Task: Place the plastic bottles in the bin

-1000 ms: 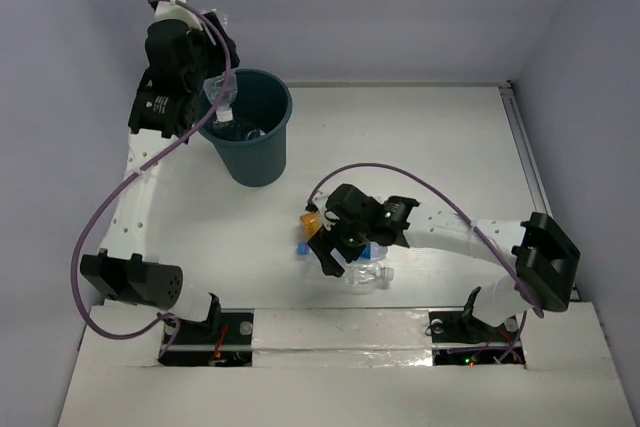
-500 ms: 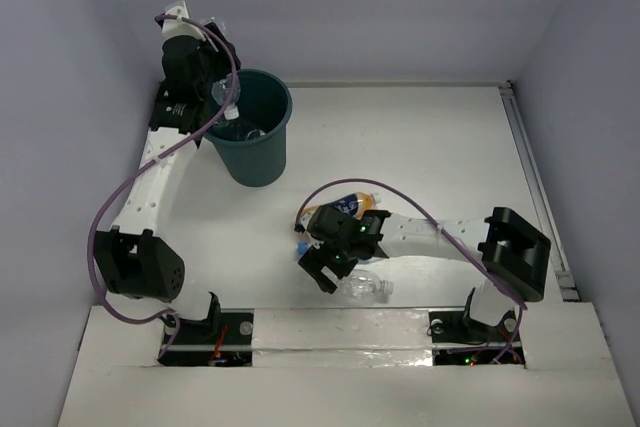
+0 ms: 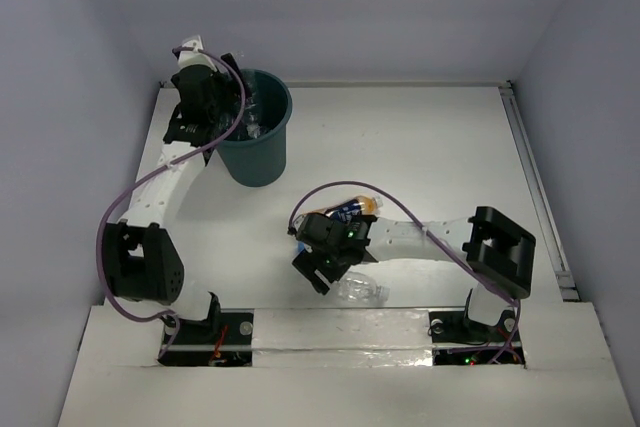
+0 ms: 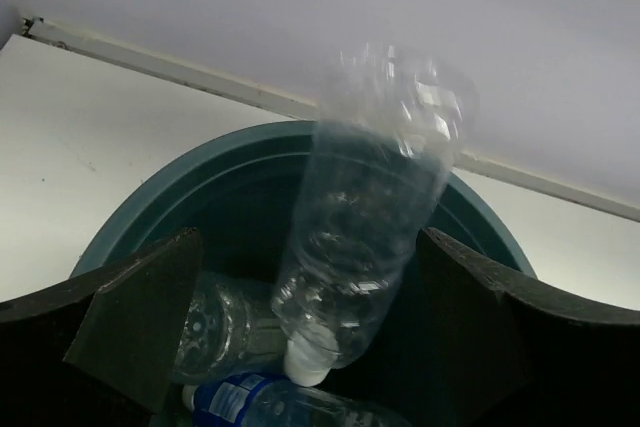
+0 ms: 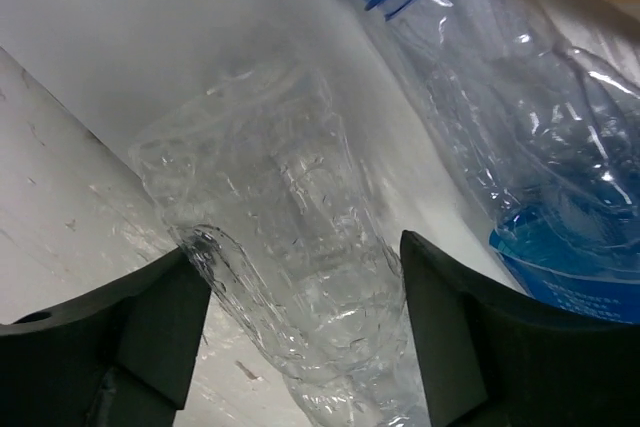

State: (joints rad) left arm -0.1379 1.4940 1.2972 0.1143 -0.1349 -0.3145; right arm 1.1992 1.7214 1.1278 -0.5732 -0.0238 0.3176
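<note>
Since the earlier frame, the left gripper (image 4: 308, 247) had swung over the bin (image 4: 130, 217) at upper left, and its jaws had spread wide. A clear bottle (image 4: 370, 207) hung cap-down between them, loose, above two bottles (image 4: 225, 322) already inside. The right gripper (image 5: 300, 267), low centre in the overhead view, had slid down-left. Its jaws stood wide apart on either side of a crumpled bottle (image 5: 270, 197) lying on the table (image 3: 420, 147), beside a blue-labelled bottle (image 5: 520, 147). An orange bottle (image 3: 352, 207) lay just above.

White desk (image 3: 430, 147) enclosed by plain pale lavender-grey walls (image 3: 400, 7); metal rail (image 3: 530, 177) along its right edge; soft, even light.
</note>
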